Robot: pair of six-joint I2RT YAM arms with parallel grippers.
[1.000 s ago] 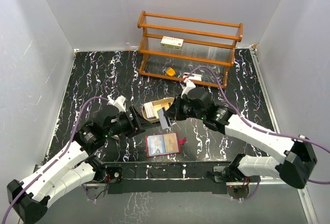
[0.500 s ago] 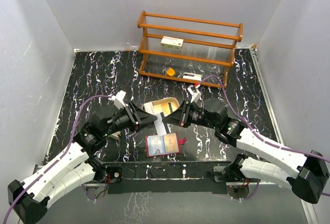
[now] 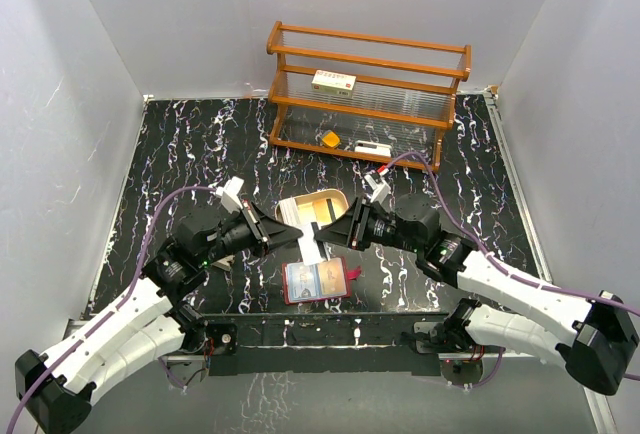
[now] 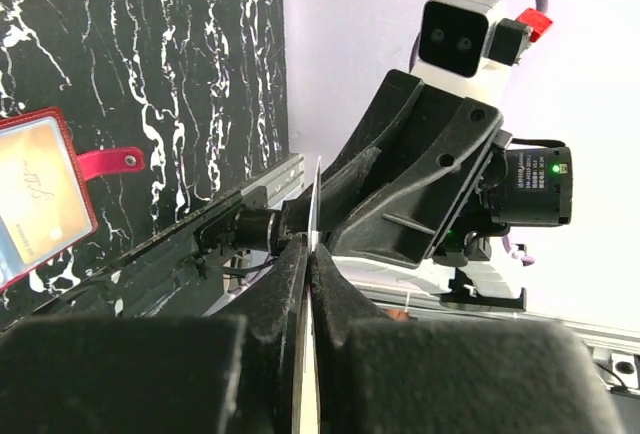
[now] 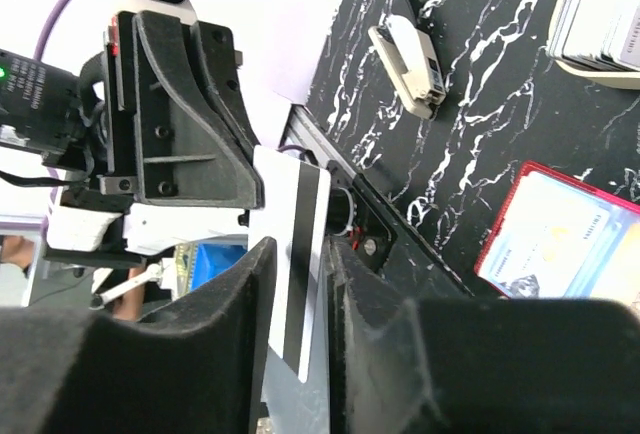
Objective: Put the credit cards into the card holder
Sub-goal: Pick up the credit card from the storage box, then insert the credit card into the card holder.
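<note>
Left gripper (image 4: 308, 254) now clamps the card (image 5: 285, 184) that the right gripper (image 5: 302, 259) carried a second ago, and the right jaws stand slightly parted around it. The handover looks all but done, freeing the left arm to pocket the card. It hangs in the air just beyond the open holder (image 3: 316, 281), roughly flat, its long axis running front to back, roughly square to the holder's far edge.
</note>
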